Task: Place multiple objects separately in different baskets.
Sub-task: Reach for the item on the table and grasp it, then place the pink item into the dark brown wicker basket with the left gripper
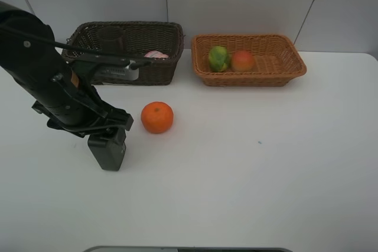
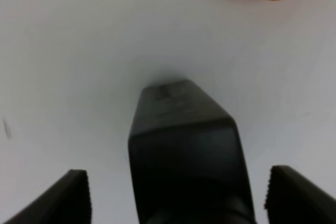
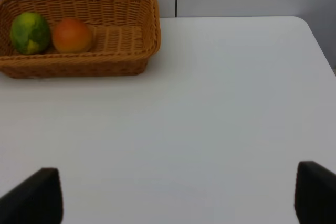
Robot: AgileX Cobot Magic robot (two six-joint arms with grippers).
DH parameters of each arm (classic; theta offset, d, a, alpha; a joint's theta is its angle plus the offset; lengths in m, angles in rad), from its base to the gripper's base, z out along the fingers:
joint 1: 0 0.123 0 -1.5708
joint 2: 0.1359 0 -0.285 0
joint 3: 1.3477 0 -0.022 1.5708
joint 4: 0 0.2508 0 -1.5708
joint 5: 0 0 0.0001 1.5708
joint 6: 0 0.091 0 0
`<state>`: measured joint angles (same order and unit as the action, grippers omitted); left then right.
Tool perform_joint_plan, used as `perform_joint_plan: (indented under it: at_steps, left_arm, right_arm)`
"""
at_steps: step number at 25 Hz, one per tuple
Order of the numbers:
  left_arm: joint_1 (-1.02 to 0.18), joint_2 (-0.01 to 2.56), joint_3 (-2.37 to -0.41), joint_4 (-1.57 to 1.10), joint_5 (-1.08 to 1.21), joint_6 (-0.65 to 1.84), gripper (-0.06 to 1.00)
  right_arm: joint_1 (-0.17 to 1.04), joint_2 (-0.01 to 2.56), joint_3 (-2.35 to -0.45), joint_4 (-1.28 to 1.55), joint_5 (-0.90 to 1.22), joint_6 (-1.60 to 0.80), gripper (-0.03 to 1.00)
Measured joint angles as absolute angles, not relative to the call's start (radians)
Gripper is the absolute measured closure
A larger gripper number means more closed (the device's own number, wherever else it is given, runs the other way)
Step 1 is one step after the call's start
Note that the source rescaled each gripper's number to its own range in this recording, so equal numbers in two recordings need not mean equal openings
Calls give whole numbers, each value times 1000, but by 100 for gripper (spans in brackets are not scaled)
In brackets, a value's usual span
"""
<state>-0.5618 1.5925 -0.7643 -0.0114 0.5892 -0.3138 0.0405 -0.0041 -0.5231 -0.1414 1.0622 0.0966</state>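
- Left gripper (image 2: 178,182): jaws spread wide, one finger on each side of the black pump bottle (image 2: 184,145), with table showing in both gaps. No contact, nothing held.
- Right gripper (image 3: 173,195): jaws wide, only bare table (image 3: 210,103) between them.
- Bottle position: it stands upright on the table, just beside the orange (image 1: 157,117) and in front of the dark basket (image 1: 156,74).
- Its narrower end points away from the wrist camera. That end is the base, not the pump head.
- Already sorted: pink bottle (image 1: 156,55) and cup (image 1: 110,36) sit in the dark basket. Green-yellow fruit (image 1: 218,58) and red-orange fruit (image 1: 243,61) sit in the tan basket (image 1: 254,78).
- Handling judgement: the bottle looks like a rigid plastic shell with smooth, likely slippery faces. It is probably light unless filled and should not deform under a firm pinch.
- Grip site: across the broad mid-body, where the sides run nearly parallel. Avoid the tapered end, where the pads could slide off.
- Risks: a grip off the middle may let the bottle swing on lift, and nudging it sideways could set the orange rolling.
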Motion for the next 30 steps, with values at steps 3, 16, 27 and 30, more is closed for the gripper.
perform_joint_plan:
  at_steps: [3, 16, 27, 30]
  left_arm:
    - [-562, 1592, -764, -11, 590, -317, 46]
    - [-562, 1592, -764, -11, 592, -319, 47]
    - [-562, 1592, -764, -11, 592, -321, 47]
    - [-562, 1589, -766, -11, 602, -321, 47]
  right_arm:
    - [41, -4, -523, -141, 1062, 97, 9]
    - [41, -4, -523, -141, 1062, 97, 9]
    - [41, -4, -523, -141, 1062, 97, 9]
    - [41, -4, -523, -141, 1062, 97, 9]
